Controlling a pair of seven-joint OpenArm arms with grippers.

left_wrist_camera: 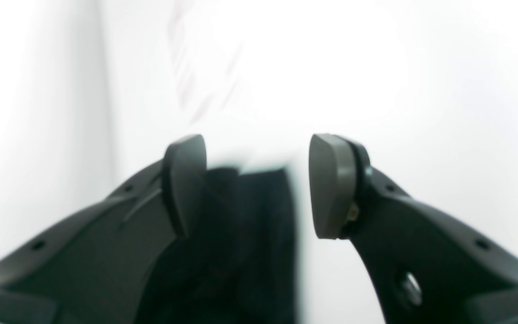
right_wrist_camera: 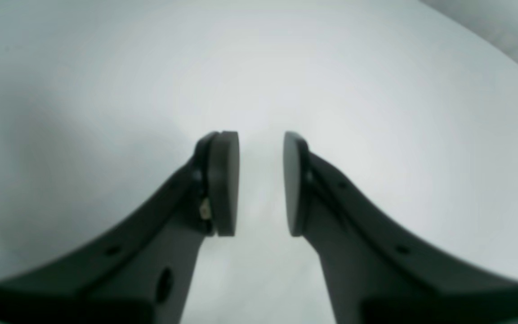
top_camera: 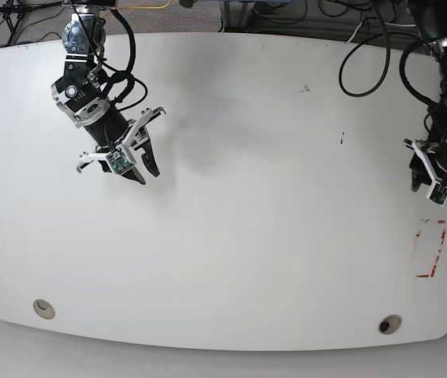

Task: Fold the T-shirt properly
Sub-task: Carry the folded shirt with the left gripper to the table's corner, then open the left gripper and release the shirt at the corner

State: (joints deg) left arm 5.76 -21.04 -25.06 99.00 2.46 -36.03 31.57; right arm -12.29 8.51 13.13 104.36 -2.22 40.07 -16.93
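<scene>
Two grey pads stand well apart in the left wrist view, so the left end effector point(left_wrist_camera: 259, 180) is spread wide. Low between its fingers sits a black, blurred mass. It looks like the T-shirt point(left_wrist_camera: 241, 243), though the blur leaves that uncertain. The mass lies against the inner side of the pad on the picture's left. A strip of white separates it from the other pad. Behind it the tabletop point(left_wrist_camera: 443, 90) is washed out to bright white, with faint pinkish streaks point(left_wrist_camera: 196, 76) near the top.

In the right wrist view, the right end effector point(right_wrist_camera: 261, 180) has its pads parted by a narrower gap. Only pale tabletop point(right_wrist_camera: 106, 90) shows between them.

In the base view, the right end effector point(top_camera: 132, 164) hangs over the upper left of the white tabletop point(top_camera: 247, 197) with its fingers apart. The left end effector point(top_camera: 437, 183) is at the far right edge, just above a red rectangle outline point(top_camera: 430, 249). It is too small here to judge its fingers. No dark cloth can be made out by it from this angle. Two round holes point(top_camera: 43, 308) sit near the front edge, one on each side. Black cables point(top_camera: 365, 55) trail across the top right.
</scene>
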